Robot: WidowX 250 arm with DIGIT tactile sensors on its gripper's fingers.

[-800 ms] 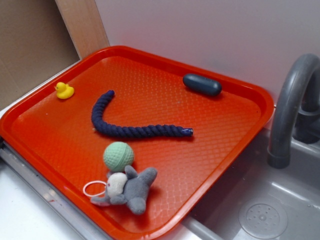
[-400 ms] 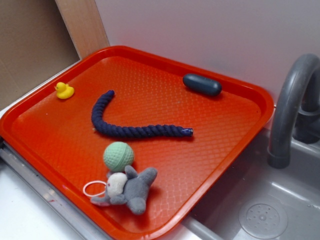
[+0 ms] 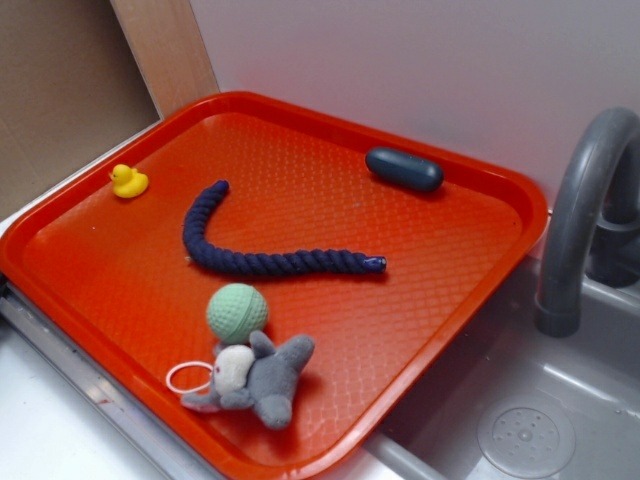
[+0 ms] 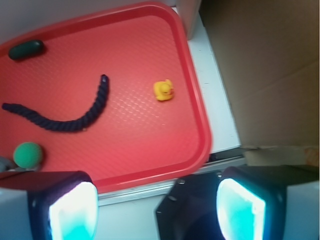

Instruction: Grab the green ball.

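**Green ball on tray, ungripped; gripper spread wide**

The green ball (image 3: pixel 237 312) sits on the red tray (image 3: pixel 420 330) near its front edge, touching the grey plush toy (image 3: pixel 258 377) on the ball's front side. A white ring (image 3: pixel 187 377) lies against the plush. A dark blue rope (image 3: pixel 262 255) curves across the tray's middle. A yellow duck (image 3: pixel 128 181) rests near the left edge; a dark capsule-shaped object (image 3: pixel 404 169) lies near the back edge. The gripper (image 4: pixel 156 210), in wrist view, holds nothing, fingers (image 4: pixel 75 212) parted, off the tray.
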